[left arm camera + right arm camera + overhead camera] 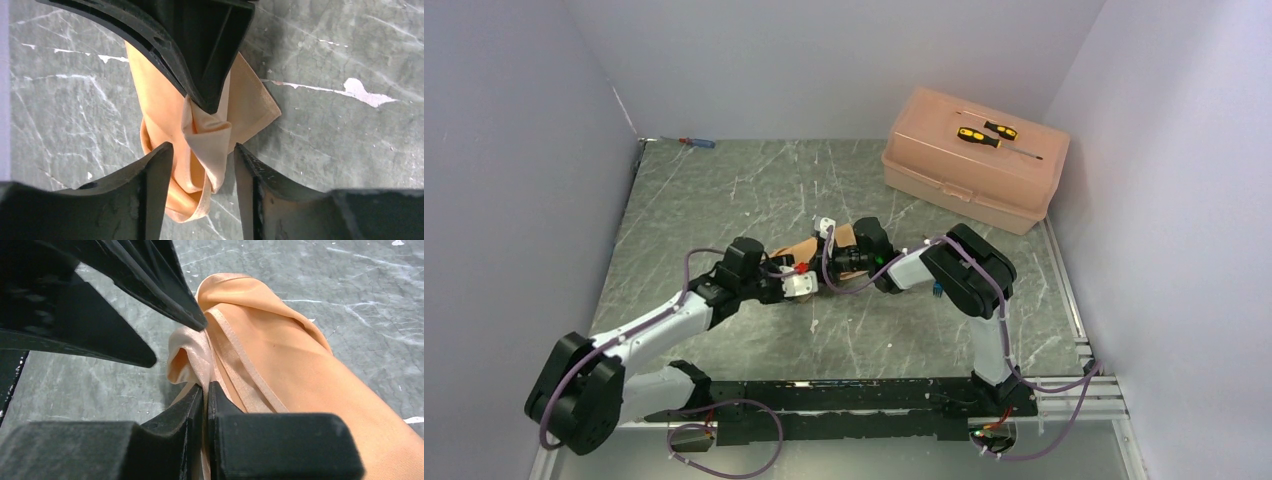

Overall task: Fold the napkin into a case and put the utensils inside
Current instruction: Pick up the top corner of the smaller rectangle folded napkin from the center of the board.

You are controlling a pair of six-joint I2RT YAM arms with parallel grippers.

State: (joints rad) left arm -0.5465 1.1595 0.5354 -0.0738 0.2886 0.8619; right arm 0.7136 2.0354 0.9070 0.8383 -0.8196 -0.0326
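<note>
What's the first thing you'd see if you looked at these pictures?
A crumpled peach-orange napkin in the middle of the table: the right gripper pinches a fold of it, and the left gripper stands open around it. At the back right sits a pink plastic box with two yellow-and-black screwdrivers on its lid.

The desk (724, 200) is a dark grey-green slab with a marbled look, streaked with pale veins and white scuffs. Plain walls close it in on three sides: a back wall (824, 60), a left wall (514, 200) and a right wall (1184, 220), all a soft lavender-white under even, diffuse light. A black mounting rail (844, 400) runs along the near edge, and a silver metal rail (1069, 300) lines the right edge. A pink plastic box (944, 175) sits near the far right corner.
</note>
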